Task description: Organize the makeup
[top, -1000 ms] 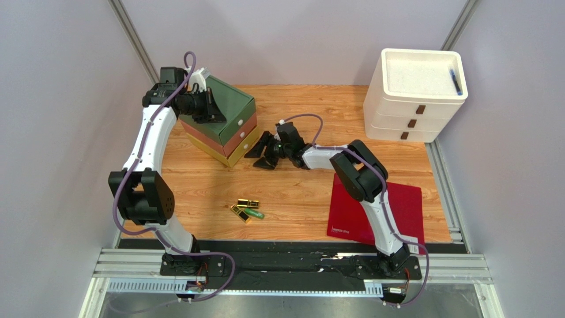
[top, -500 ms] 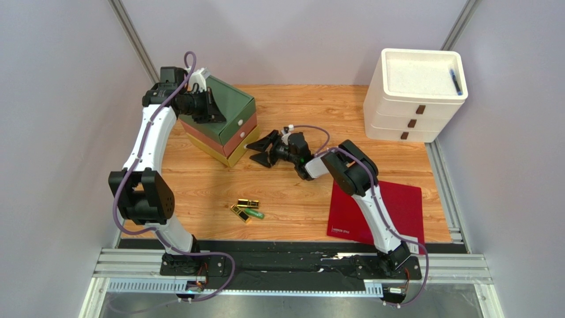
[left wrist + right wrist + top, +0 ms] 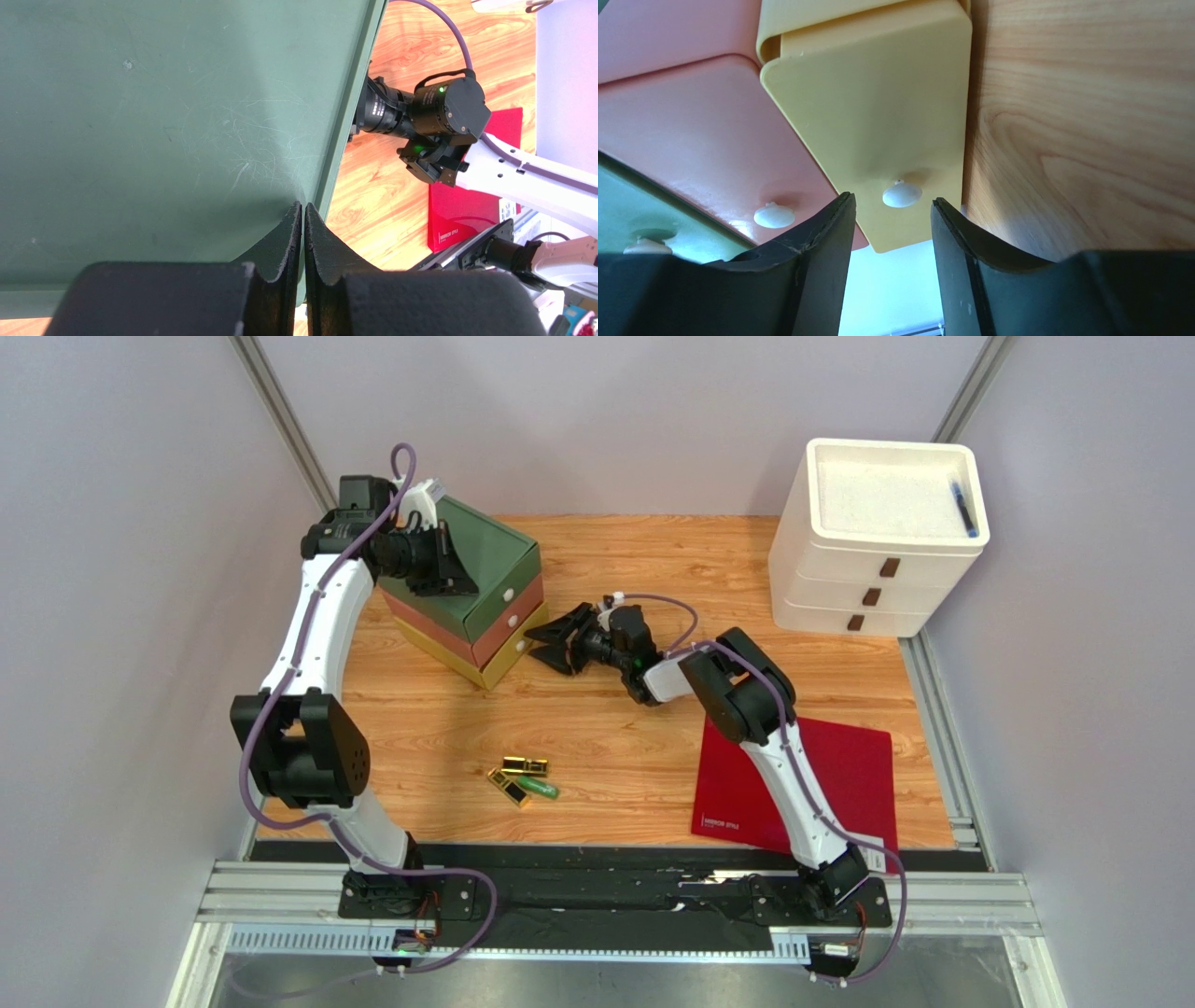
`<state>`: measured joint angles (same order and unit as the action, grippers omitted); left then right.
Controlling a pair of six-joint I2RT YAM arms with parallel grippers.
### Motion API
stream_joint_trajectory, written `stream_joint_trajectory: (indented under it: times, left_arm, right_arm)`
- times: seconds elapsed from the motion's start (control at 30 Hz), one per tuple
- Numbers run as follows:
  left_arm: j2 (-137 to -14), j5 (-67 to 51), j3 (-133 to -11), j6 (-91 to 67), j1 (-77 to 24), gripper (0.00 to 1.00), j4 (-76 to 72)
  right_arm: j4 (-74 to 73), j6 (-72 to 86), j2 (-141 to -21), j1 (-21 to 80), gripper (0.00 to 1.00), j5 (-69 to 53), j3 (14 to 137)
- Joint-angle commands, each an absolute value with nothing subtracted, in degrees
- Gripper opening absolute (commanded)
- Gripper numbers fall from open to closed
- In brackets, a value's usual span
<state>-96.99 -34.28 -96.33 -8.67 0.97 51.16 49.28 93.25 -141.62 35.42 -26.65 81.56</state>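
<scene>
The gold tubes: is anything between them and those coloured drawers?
Nothing lies on the wood between the gold tubes and the drawers, but they look shut; the right gripper is open at the yellow drawer's knob.

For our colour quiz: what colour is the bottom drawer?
Drawer: yellow, best in right wrist view.

1. red sheet (image 3: 863,784) on the counter (image 3: 631,742): a short line of white print (image 3: 724,825) sits at its near left corner; in the top view it is too small to read.
2. left wrist view: the same print on the sheet reads "MIRROR STYLE".
3. some lettering can be read.
</scene>
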Motion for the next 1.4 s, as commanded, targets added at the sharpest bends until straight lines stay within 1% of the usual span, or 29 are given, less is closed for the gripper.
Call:
stream_joint_trajectory:
  times: [0.0, 0.27, 0.37, 0.4, 0.43, 0.83, 1.0, 1.13, 1.2, 1.37]
  left_arm:
    - [-98.7, -31.2, -97.1, -6.2, 1.8, 0.10, 54.3]
    - [-98.8, -31.2, -96.8, -6.1, 2.0, 0.10, 54.4]
    - [-98.6, -31.2, -96.7, -5.9, 2.1, 0.10, 54.4]
    - [-98.7, -31.2, -96.7, -5.8, 2.1, 0.10, 54.5]
    - [-98.5, -31.2, -96.7, -5.8, 2.1, 0.10, 54.6]
    - [-98.4, -31.4, -96.7, -5.9, 2.5, 0.10, 54.4]
    - [-98.1, -31.3, -96.7, -5.6, 2.6, 0.10, 54.6]
    - [-98.0, -31.2, -96.7, -5.7, 2.8, 0.10, 54.7]
    - [-98.0, -31.3, -96.7, -5.7, 2.8, 0.10, 54.7]
    - [-98.0, -31.3, -96.6, -6.0, 2.9, 0.10, 54.6]
  right_arm:
    - [42.6, 93.6, -143.6, 35.4, 0.49, -25.8, 83.3]
    - [41.1, 93.9, -144.8, 36.9, 0.45, -25.9, 85.5]
    - [41.2, 94.9, -145.4, 37.4, 0.43, -25.7, 85.4]
    - [41.7, 95.3, -145.5, 37.4, 0.40, -25.6, 85.3]
    - [41.7, 95.9, -145.7, 37.5, 0.39, -25.5, 85.4]
    - [44.5, 103.5, -147.8, 39.5, 0.38, -21.3, 84.9]
    - [43.9, 104.6, -148.4, 40.1, 0.30, -20.4, 86.0]
    - [43.8, 105.0, -148.5, 40.2, 0.19, -20.1, 85.7]
    - [44.6, 105.5, -148.4, 40.1, 0.11, -20.0, 85.2]
    - [47.4, 107.5, -147.0, 40.1, 0.04, -19.4, 80.6]
